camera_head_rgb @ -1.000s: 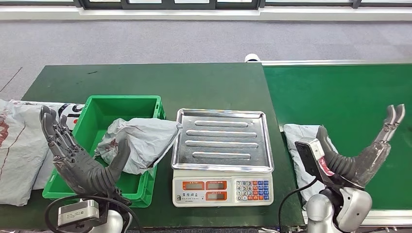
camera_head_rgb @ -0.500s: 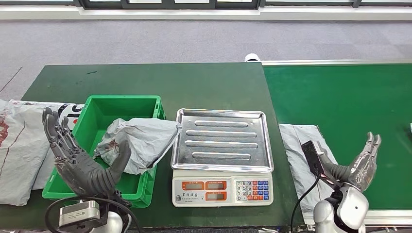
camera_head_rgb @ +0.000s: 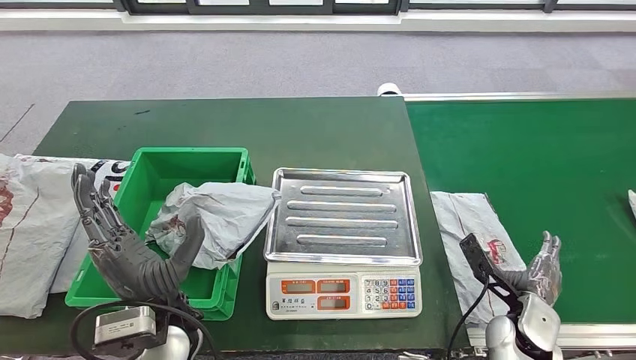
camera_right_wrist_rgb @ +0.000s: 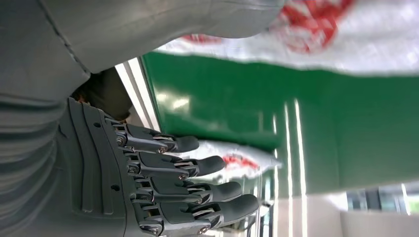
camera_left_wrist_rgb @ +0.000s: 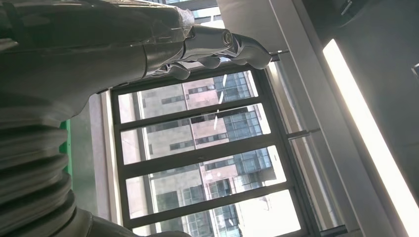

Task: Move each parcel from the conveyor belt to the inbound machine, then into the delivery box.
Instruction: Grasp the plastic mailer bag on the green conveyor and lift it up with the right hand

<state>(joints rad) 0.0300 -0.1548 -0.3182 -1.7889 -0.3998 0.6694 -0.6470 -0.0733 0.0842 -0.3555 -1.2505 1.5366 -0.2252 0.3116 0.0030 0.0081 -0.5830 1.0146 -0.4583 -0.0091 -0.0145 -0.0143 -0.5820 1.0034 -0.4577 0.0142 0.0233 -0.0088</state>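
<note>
The right hand (camera_head_rgb: 541,268) sits low at the near edge of the conveyor belt (camera_head_rgb: 540,142), fingers stretched out and apart with nothing in them; the right wrist view shows the same dark fingers (camera_right_wrist_rgb: 197,168) extended side by side, free of any object. Just beside it, on the side toward the scale, a grey parcel (camera_head_rgb: 469,225) with a red mark lies flat on the belt close to its near left corner, untouched by the hand. The left hand (camera_head_rgb: 127,251) is raised over the near left corner of the green delivery box (camera_head_rgb: 191,161), fingers spread and pointing up, thumb held apart, holding nothing. Inside that box a crumpled grey parcel in the box (camera_head_rgb: 217,217) lies against the wall nearest the scale, its edge draping over the rim. Between box and belt stands the inbound machine (camera_head_rgb: 343,240), a weighing scale with a ribbed steel tray on top and a keypad and displays on its front. To the left of the box, a large grey bag (camera_head_rgb: 30,232) lies at the end of the dark green table (camera_head_rgb: 247,124). A small white sliver of another parcel (camera_head_rgb: 632,202) shows at the right edge of the belt
</note>
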